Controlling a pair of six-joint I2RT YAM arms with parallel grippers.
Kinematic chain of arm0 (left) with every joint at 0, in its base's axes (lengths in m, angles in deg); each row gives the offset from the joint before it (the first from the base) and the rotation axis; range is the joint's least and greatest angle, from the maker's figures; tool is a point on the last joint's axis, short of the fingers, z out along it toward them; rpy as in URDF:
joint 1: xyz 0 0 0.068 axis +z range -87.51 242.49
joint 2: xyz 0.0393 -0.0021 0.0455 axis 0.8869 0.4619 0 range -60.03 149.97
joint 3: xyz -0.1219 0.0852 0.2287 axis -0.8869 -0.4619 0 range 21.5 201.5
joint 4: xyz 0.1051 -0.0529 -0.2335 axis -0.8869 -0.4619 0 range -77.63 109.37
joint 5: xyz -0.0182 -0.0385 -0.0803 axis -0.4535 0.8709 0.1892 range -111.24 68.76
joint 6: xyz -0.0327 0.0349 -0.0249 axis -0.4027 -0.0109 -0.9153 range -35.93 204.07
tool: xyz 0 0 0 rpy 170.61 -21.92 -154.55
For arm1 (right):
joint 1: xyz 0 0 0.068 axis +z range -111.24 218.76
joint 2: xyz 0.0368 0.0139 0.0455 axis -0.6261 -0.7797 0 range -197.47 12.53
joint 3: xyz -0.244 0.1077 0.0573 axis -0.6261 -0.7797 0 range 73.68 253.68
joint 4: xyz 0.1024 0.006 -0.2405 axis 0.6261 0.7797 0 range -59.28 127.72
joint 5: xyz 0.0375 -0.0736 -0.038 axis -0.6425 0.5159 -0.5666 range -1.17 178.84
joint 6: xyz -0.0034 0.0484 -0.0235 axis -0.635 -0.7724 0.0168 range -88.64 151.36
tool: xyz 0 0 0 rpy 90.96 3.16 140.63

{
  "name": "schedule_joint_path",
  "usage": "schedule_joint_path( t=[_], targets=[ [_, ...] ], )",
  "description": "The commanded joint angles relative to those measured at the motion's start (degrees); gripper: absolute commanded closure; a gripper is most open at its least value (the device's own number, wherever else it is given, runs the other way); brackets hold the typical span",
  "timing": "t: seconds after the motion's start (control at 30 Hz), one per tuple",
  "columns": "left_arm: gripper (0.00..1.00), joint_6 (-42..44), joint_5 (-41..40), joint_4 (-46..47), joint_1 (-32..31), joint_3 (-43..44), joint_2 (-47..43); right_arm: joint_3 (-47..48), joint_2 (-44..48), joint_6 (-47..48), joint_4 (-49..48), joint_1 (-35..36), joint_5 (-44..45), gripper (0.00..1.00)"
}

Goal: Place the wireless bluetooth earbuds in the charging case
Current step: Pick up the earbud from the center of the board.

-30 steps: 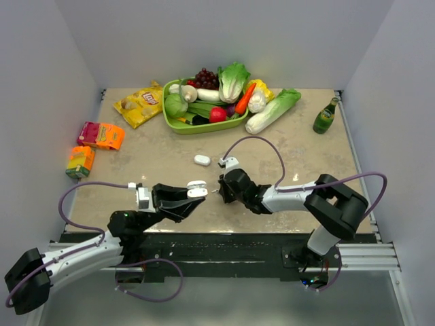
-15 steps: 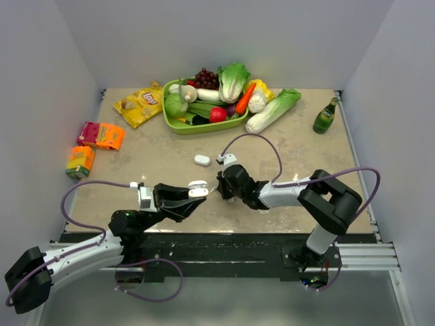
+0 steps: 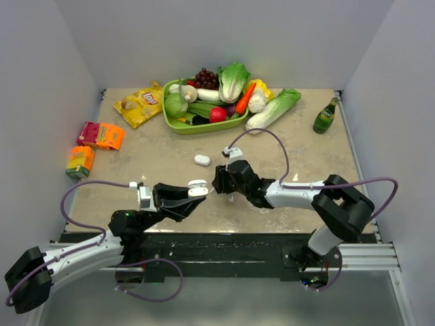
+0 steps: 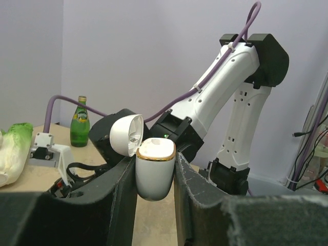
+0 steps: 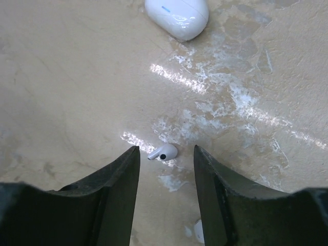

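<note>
One glossy white open-lidded charging case with a gold rim (image 4: 155,177) sits clamped upright between my left fingers (image 4: 120,200), held above the beige marbled surface (image 5: 66,77). My right fingers (image 5: 115,187) stand apart, gripping nothing, low over that surface. A tiny glossy white earbud (image 5: 164,152) lies on it just ahead of the gap between them. A closed white pebble-shaped case (image 5: 177,18) rests farther off, beyond the earbud.

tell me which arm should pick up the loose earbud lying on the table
Right. The right claw is open just above the earbud, which lies on the table between its fingers. The left claw is shut on the open charging case.
</note>
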Motion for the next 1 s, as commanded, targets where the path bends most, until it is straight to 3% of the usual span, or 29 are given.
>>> schedule_joint_path(
  t=[0.0, 0.2, 0.6, 0.67, 0.77, 0.97],
  targets=[
    [1.00, 0.46, -2.20, 3.88, -0.20, -11.27, -0.54, 2.20, 0.70, -7.14, 1.94, 0.02, 0.65, 0.49],
    [1.00, 0.46, -4.40, 3.62, -0.20, -11.62, -0.81, 5.54, -3.26, -11.10, 6.97, 0.10, 3.03, 0.50],
    [1.00, 0.55, -4.49, 2.13, -0.20, -11.97, -2.74, 1.06, -0.80, -11.28, 4.16, 0.10, 3.81, 0.55],
    [1.00, 0.64, -4.67, 1.95, -0.20, -11.88, -2.83, 0.71, -1.06, -10.93, 4.60, 0.10, 3.82, 0.61],
    [1.00, 0.55, -4.41, 2.21, -0.20, -11.71, -2.30, 1.15, -2.64, -10.23, 6.00, 0.10, 3.82, 0.78],
    [1.00, 0.28, -3.96, 2.47, -0.20, -11.79, -1.95, 2.55, -5.20, -8.65, 5.65, 0.10, 3.99, 0.86]
  ],
)
